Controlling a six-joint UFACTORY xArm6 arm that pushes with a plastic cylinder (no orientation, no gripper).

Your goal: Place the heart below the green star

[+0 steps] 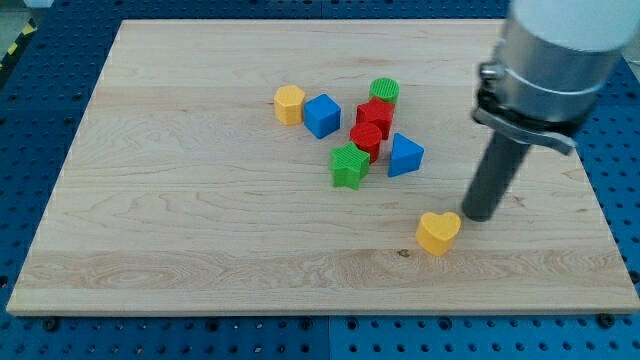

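A yellow heart (438, 232) lies on the wooden board (200, 230) at the lower right. A green star (349, 166) sits near the board's middle, up and to the left of the heart. My tip (477, 216) stands just right of the heart, close to its upper right edge; I cannot tell whether it touches. The rod rises to the arm's grey body at the view's top right.
A cluster lies around the star: a red block (367, 138) and a red block (375, 115) above it, a green cylinder (384, 91), a blue triangular block (404, 155), a blue cube (321, 115), a yellow block (289, 103).
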